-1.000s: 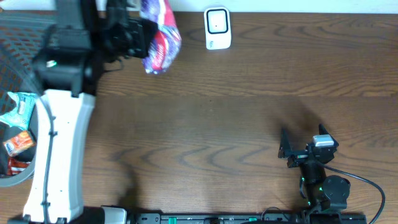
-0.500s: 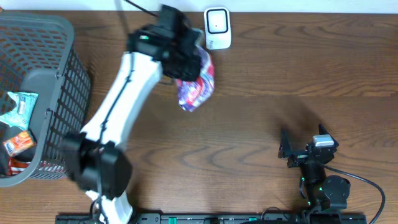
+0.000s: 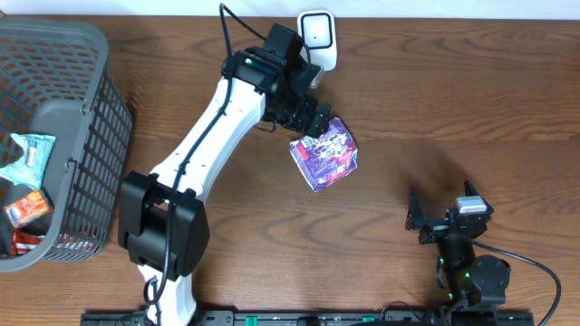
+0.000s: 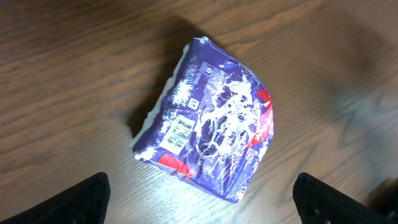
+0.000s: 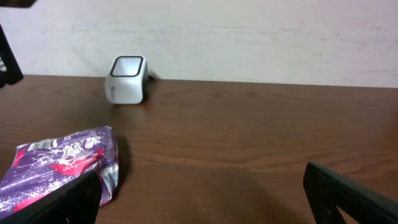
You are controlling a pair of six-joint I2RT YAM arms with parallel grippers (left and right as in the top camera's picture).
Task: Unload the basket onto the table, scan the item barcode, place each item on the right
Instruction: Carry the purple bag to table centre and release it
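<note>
The item, a purple and red crinkly packet (image 3: 324, 155), lies on the wooden table just below the white scanner (image 3: 317, 38). My left gripper (image 3: 309, 119) hovers over the packet's upper left edge, open and holding nothing. In the left wrist view the packet (image 4: 211, 134) lies flat with its barcode (image 4: 178, 132) facing up, between and beyond my wide-spread left gripper (image 4: 205, 202). My right gripper (image 3: 441, 210) rests open at the lower right, apart from the packet. From the right wrist view I see the packet (image 5: 56, 165) at the left and the scanner (image 5: 127, 79) farther back.
A grey mesh basket (image 3: 91, 109) stands at the left edge, with a teal packet (image 3: 27, 158) and a red box (image 3: 25, 208) inside. A pale wall runs behind the table's far edge.
My left arm swung from the basket side to in front of the scanner with the packet. Its jaws have now opened, and the packet lies loose on the table.
</note>
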